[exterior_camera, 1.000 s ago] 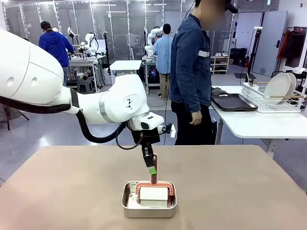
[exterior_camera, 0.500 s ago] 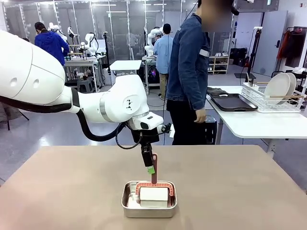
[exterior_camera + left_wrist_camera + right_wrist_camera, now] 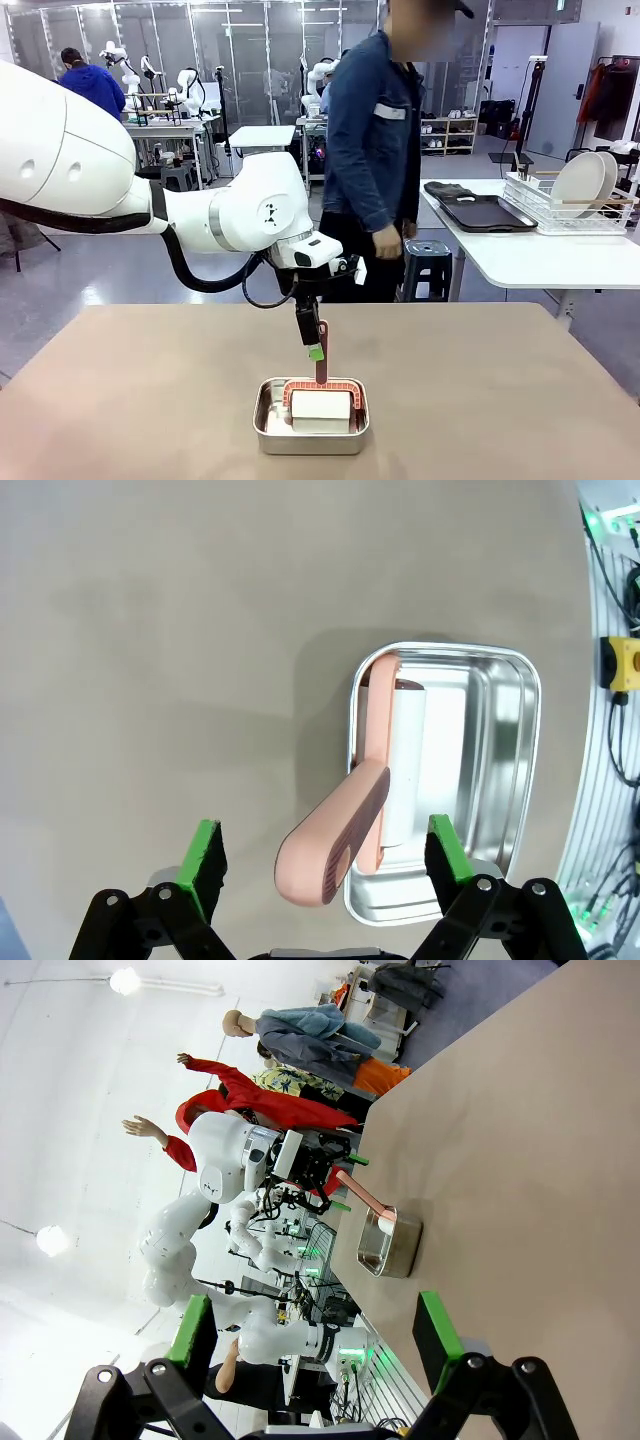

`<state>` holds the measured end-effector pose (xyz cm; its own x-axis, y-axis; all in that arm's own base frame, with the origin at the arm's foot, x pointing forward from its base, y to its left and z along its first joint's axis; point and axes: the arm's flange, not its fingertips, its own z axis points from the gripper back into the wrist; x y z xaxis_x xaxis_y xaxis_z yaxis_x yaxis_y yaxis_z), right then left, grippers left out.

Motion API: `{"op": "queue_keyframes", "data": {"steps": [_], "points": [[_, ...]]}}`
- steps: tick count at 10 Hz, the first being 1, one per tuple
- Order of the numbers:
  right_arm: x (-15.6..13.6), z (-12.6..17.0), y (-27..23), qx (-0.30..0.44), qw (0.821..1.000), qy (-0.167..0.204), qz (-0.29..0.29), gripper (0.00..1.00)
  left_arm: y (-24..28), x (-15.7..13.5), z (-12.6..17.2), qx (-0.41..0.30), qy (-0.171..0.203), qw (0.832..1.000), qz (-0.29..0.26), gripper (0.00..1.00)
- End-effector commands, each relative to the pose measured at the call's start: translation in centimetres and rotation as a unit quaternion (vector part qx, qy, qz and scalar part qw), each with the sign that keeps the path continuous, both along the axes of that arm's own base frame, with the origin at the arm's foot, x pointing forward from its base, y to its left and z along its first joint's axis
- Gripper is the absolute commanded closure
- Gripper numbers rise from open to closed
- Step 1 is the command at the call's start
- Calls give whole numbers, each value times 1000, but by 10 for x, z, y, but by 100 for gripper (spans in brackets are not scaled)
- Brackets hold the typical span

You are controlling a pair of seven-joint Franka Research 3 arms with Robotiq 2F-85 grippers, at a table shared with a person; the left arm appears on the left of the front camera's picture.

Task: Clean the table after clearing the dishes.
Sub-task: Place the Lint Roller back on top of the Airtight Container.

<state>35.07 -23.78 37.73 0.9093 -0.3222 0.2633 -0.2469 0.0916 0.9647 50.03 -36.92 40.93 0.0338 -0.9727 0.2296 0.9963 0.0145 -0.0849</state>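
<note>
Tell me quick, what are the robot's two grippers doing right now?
Left gripper: open, holding nothing, pink handle between the jaws.
Right gripper: open, empty.

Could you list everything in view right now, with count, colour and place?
Table: one, brownish-tan, near.
Pan: one, steel, on the table's near middle.
Lint roller: one, pink handle with white roll, in the pan, handle sticking up.
Side table: one, white, far right.
Trays: dark, on the side table.
Rack: one, white, holding white plates, on the side table.
Stool: one, dark, beside the person.
Person: one, denim jacket, beyond the table.
Left gripper: open, around the handle.
Right gripper: open, off the table.
</note>
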Motion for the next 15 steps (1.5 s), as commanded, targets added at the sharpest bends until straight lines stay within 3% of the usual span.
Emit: {"op": "queue_keyframes", "data": {"steps": [1,7,8,9,10,12,13,15], "points": [[-2,3,0,1,1000,-4,0,0,0,1,0,-2,-4,1000,2,0],[-2,3,0,1,1000,-4,0,0,0,0,0,0,0,1000,0,0],[-2,3,0,1,1000,-4,0,0,7,13,29,-13,28,998,53,0],[-2,3,0,1,1000,-4,0,0,32,31,62,-19,81,989,126,0],[-2,3,0,1,1000,-4,0,0,68,40,89,-49,145,967,202,0],[-2,3,0,1,1000,-4,0,0,168,36,122,-180,228,916,275,0],[-2,3,0,1,1000,-4,0,0,235,28,128,-258,242,877,326,0],[-2,3,0,1,1000,-4,0,0,367,4,110,-403,307,781,366,0]]}}
